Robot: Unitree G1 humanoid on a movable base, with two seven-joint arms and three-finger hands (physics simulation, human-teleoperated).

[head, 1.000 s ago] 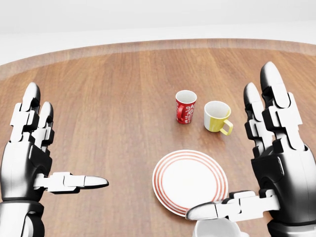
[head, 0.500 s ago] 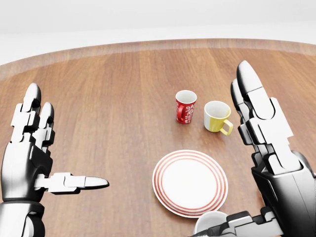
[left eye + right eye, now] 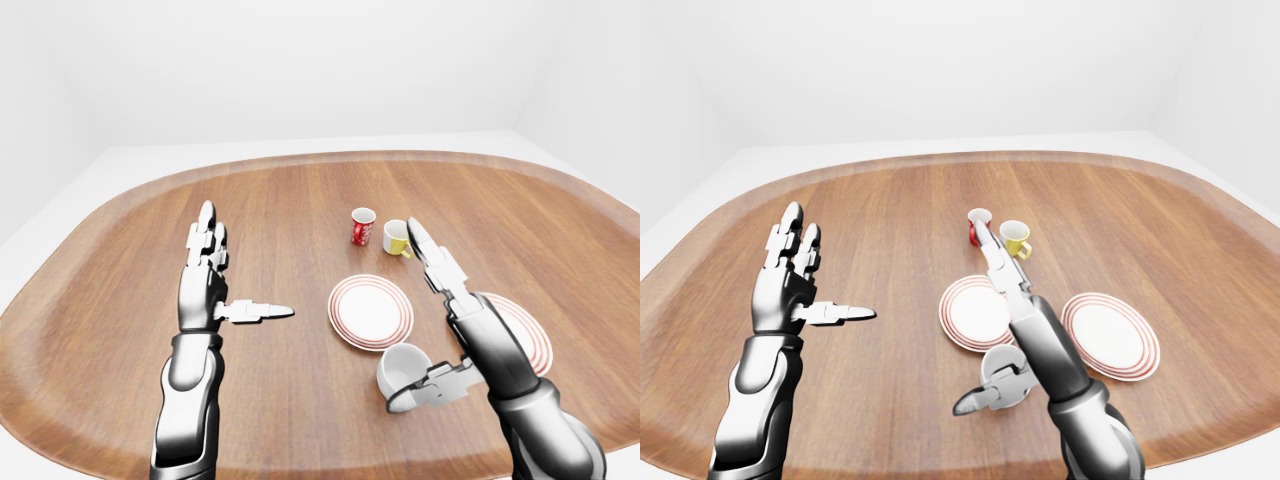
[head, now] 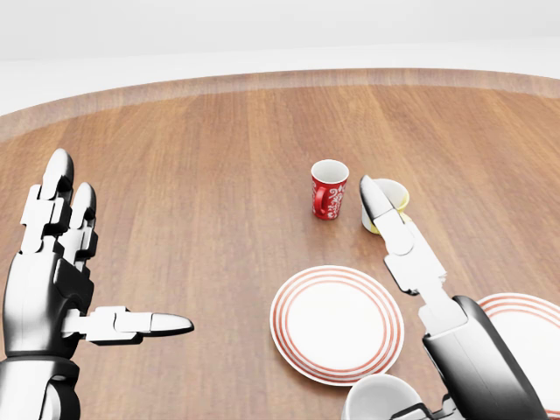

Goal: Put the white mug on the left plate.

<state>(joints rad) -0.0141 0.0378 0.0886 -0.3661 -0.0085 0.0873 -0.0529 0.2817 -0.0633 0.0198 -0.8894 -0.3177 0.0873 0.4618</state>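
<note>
Evidently the white mug (image 3: 403, 366) is stood on the wooden surface (image 3: 290, 215) just below the left plate (image 3: 370, 311), flanked but not gripped by the right hand (image 3: 455, 330), fingers (image 3: 430, 258) spread for a grasp, while the left hand (image 3: 205, 285) is held open, well apart.

White mug (image 3: 402, 366), red-ringed left plate (image 3: 370, 311), red patterned mug (image 4: 329, 189), yellow mug (image 3: 396, 237).
</note>
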